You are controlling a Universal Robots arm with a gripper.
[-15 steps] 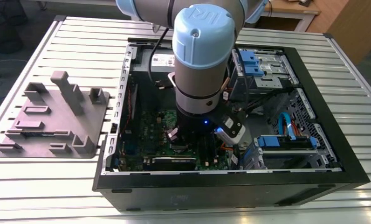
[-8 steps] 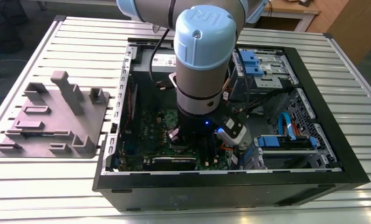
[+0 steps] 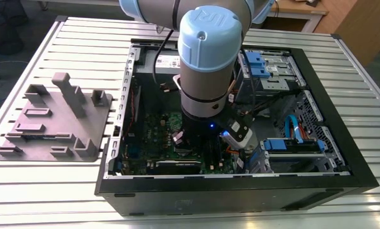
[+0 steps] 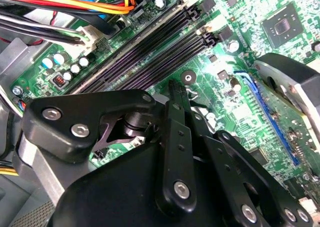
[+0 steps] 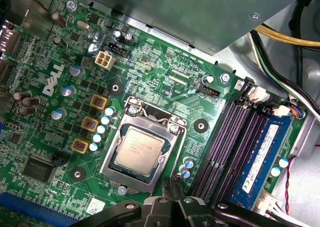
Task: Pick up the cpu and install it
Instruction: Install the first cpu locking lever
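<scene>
The claw [image 4: 172, 94] hangs low over the green motherboard [image 5: 165, 62], inside the open computer case [image 3: 343, 157]. In both wrist views its slim black fingers [image 4: 177, 117] lie pressed together to a thin point with nothing between them. In the second wrist view that point sits just above the board, near the ends of the long dark memory slots [image 4: 145, 52].

The cpu [image 5: 141, 146] lies flat in its socket on the motherboard, silvery top up, ringed by the metal socket frame [image 5: 145, 152]. In the first wrist view the closed fingertips [image 5: 167, 184] stand just beside the frame's edge, apart from the chip itself. Near the socket are a row of small light-blue capacitors [image 5: 102, 127], and on its other side the memory slots with one blue memory module [image 5: 265, 152] seated.

In the exterior view the arm [image 3: 209, 62] reaches straight down into the middle of the case, which lies on its side on the slatted metal bench [image 3: 75, 38]. Blue drive brackets [image 3: 257, 64] sit at the case's far right, and a bundle of red, yellow and black cables [image 4: 75, 7] runs past the slots. Well to the exterior view's left, outside the case, a grey plastic holder tray [image 3: 56, 119] with raised blocks rests on the bench.
</scene>
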